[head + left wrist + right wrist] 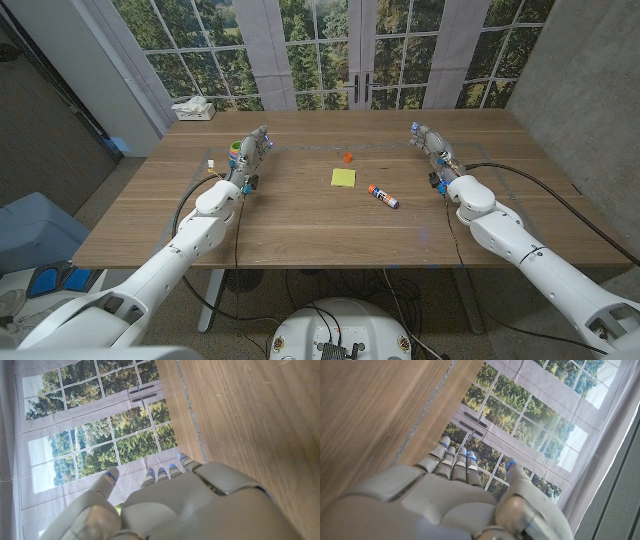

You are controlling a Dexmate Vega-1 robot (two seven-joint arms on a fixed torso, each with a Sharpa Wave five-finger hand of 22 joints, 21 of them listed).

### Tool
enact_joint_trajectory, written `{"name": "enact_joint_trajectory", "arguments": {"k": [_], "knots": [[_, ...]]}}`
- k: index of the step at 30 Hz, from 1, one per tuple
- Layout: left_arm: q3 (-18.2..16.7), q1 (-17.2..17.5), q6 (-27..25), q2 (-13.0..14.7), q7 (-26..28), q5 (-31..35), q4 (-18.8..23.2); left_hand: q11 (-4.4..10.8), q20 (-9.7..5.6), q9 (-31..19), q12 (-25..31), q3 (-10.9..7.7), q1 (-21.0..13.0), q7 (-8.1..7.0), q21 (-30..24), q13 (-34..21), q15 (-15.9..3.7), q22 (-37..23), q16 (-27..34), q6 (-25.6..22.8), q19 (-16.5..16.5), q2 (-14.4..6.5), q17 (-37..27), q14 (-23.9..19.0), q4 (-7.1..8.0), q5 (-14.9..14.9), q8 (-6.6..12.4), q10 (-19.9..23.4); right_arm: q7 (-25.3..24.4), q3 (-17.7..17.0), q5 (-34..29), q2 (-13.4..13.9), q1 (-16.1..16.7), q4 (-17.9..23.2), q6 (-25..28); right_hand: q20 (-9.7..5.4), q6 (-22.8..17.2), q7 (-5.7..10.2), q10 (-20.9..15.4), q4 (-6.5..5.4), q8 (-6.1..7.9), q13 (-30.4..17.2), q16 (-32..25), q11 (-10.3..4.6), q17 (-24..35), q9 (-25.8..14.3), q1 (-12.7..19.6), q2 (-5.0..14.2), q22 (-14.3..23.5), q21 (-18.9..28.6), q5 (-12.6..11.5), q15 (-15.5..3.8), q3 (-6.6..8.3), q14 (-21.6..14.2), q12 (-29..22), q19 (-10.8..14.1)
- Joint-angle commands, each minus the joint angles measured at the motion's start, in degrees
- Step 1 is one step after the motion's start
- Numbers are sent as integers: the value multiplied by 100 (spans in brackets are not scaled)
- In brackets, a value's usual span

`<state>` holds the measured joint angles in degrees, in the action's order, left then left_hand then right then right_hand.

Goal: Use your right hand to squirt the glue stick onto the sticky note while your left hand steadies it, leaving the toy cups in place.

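Both hands, right hand (430, 142) and left hand (252, 152), wait at the table's sides holding nothing, fingers loosely apart, so the right should reach inward for the glue stick (382, 196) lying just beside the sticky note (343, 178), well short of the toy cups (236, 150).

A small square yellow paper sticky note (343, 177) is lying flat near the middle of the wooden bench (300, 220). A short glue stick with a white barrel, blue label and orange cap (382, 195) is lying on its side just beside the note, toward the robot's right and slightly nearer the robot, angled across the grain and not touching the paper. A tiny orange toy cup (347, 156) is sitting just beyond the note's far edge. Other small coloured toy cups (236, 150), partly hidden, are sitting well apart near the bench's left side.
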<state>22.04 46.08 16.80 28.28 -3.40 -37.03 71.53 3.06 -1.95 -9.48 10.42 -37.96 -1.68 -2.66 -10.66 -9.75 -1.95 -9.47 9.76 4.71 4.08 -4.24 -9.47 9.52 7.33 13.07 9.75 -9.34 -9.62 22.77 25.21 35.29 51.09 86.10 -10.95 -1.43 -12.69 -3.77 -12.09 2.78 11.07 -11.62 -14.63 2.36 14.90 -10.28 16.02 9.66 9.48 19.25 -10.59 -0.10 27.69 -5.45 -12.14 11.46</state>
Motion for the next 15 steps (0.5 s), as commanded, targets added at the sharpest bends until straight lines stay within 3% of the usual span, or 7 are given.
{"name": "enact_joint_trajectory", "arguments": {"k": [1, 15], "knots": [[27, -61, -3, -29, -62, 0, -96, -1, -553, -12, 47, -34, -2, -9, -26, -19, -404, -31, 33, 47, 43, -516, -27, 317, 19, 29, 36, -25, -341, 21, -442, 306, 150, 544, 520, 26, -62, -21, -68, 44, 46, -13, -47, 2, 0, -16, 82, -32, 20, -40, 13, 0, 15, -67, -34, 61], [45, -104, 13, -60, -88, 11, -167, 1, -555, -12, 48, -35, -2, -1, -26, -19, -399, -31, 36, 37, 43, -514, -26, 307, 20, 32, 39, -18, -525, 45, -785, 680, 294, 1245, 1274, 62, -70, -27, -111, 126, 38, -17, -67, -7, 9, -17, 159, -30, 21, -67, 7, -1, 39, -105, -39, 128]]}}
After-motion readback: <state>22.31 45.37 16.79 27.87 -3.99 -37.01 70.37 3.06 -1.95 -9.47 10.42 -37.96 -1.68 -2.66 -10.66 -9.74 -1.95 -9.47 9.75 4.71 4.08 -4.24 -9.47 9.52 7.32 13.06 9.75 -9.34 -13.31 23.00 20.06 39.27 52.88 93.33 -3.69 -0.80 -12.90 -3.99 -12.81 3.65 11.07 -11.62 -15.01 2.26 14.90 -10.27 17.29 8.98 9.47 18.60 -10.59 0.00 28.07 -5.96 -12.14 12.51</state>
